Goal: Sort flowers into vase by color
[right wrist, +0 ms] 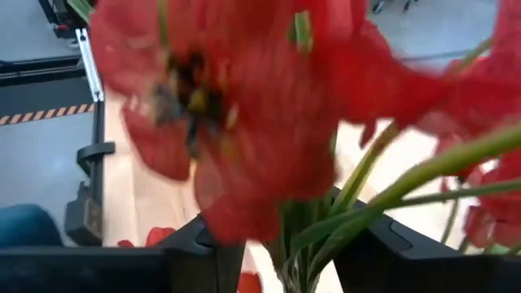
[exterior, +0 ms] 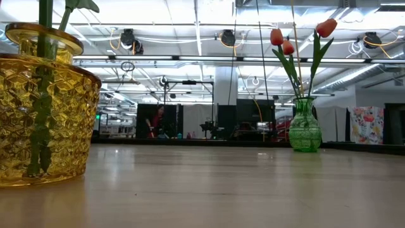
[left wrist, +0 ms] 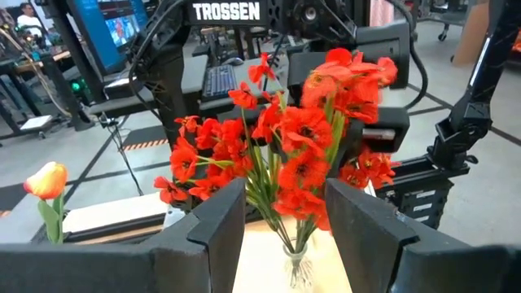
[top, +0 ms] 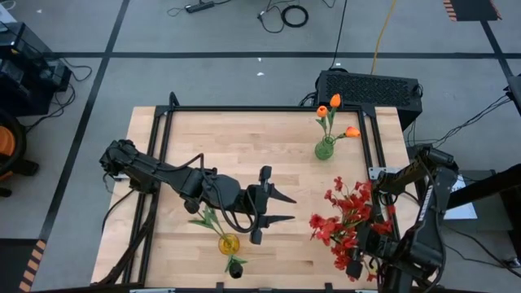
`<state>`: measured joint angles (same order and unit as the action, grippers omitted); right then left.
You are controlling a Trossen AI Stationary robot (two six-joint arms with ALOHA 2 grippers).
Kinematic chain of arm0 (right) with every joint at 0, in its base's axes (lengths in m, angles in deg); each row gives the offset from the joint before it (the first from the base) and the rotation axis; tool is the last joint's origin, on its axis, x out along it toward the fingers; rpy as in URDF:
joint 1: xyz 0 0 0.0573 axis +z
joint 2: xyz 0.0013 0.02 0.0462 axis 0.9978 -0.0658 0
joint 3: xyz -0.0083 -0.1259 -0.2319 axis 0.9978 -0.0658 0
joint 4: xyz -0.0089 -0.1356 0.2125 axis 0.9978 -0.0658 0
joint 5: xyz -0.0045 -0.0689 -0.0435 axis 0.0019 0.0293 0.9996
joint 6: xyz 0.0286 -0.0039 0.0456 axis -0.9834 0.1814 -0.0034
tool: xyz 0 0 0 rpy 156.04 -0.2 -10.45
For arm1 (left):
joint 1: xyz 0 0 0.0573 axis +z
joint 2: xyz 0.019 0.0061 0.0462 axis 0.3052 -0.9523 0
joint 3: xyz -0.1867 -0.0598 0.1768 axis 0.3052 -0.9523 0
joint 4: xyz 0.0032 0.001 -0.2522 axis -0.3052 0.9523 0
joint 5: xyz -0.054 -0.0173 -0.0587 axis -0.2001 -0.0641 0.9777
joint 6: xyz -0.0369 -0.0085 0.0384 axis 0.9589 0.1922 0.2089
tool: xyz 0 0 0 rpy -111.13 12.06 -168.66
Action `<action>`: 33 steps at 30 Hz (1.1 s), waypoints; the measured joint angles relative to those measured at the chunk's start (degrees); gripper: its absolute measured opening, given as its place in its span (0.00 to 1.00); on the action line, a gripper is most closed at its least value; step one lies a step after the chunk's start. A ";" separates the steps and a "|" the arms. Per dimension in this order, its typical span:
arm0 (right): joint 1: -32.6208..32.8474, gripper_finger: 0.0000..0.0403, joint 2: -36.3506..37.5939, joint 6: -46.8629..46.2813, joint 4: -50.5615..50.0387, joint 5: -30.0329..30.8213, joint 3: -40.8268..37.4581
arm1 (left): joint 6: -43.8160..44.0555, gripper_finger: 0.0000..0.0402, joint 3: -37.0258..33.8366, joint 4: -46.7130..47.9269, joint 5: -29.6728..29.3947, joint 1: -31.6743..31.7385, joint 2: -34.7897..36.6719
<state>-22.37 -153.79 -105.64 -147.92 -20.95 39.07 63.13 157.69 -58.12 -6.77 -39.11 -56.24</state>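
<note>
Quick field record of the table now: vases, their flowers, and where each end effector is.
green vase: far right side, orange flowers
yellow vase: near edge, green stems, one black flower
red flowers: bunch in clear vase, right side
left end effector: open, mid-table, facing red flowers
right end effector: open around the red flowers' stems

Two dark, jointed arms carry looped black cables along their links. Each ends in a two-finger gripper, the left gripper (top: 275,207) and the right gripper (right wrist: 289,248), with flat, angular black fingers (left wrist: 218,229) (matte surfaces).
</note>
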 joint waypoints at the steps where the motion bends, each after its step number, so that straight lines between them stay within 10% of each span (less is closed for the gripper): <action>1: -0.01 0.37 0.00 -0.01 -0.08 -0.83 0.52 | -0.46 0.44 0.00 0.00 0.01 0.00 0.00; 33: -0.02 0.47 -0.02 2.62 -11.55 -15.26 18.42 | -0.79 0.44 0.00 1.46 0.04 0.17 0.00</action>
<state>-22.40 -153.81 -103.02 -159.47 -36.21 57.49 62.34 157.69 -56.65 -6.73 -38.94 -56.24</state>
